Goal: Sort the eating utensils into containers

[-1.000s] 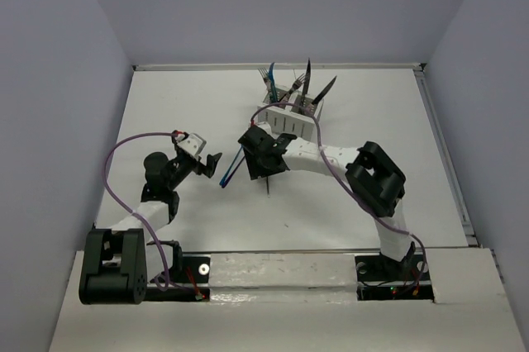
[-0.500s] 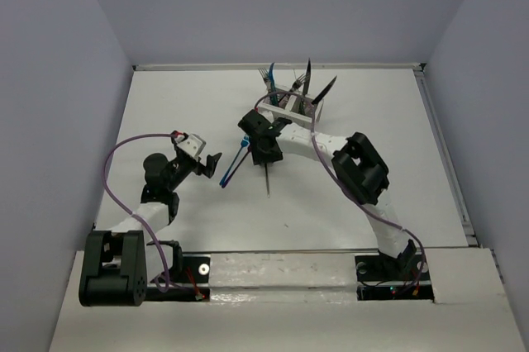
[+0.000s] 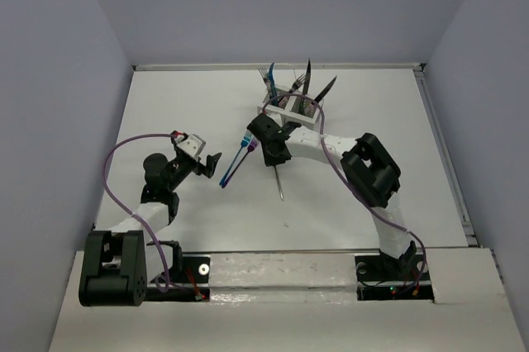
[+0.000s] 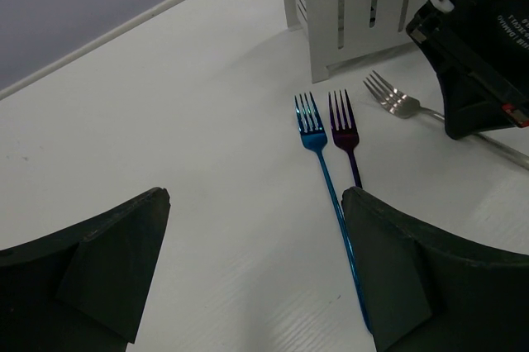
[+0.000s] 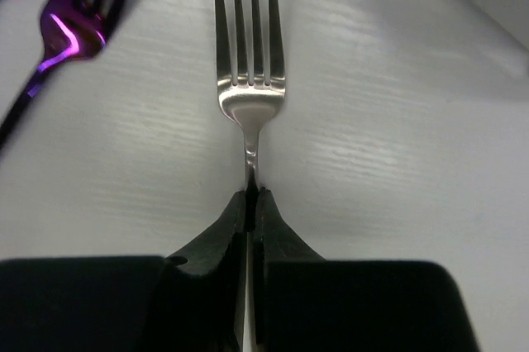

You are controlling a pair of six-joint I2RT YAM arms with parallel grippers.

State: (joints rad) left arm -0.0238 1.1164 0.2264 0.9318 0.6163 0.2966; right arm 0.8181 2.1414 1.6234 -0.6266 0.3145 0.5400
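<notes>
A silver fork (image 5: 250, 79) lies on the white table, tines pointing away, and my right gripper (image 5: 250, 197) is shut on its neck. From above, that gripper (image 3: 266, 144) sits just in front of the white caddy (image 3: 291, 113), with the fork's handle (image 3: 279, 185) trailing toward me. A blue fork (image 4: 319, 156) and a purple fork (image 4: 345, 130) lie side by side left of it. My left gripper (image 4: 256, 200) hovers open near their handle ends, holding nothing. Several forks and knives (image 3: 302, 83) stand in the caddy.
The caddy (image 4: 347, 13) stands at the back middle of the table. A raised rim (image 3: 273, 66) runs along the table's far edge and grey walls close in both sides. The right arm's elbow (image 3: 372, 168) hangs over the right half.
My right gripper has closed on the silver fork's neck and shifted a little toward the caddy; the fork's handle has swung slightly right. The left arm has stayed still.
</notes>
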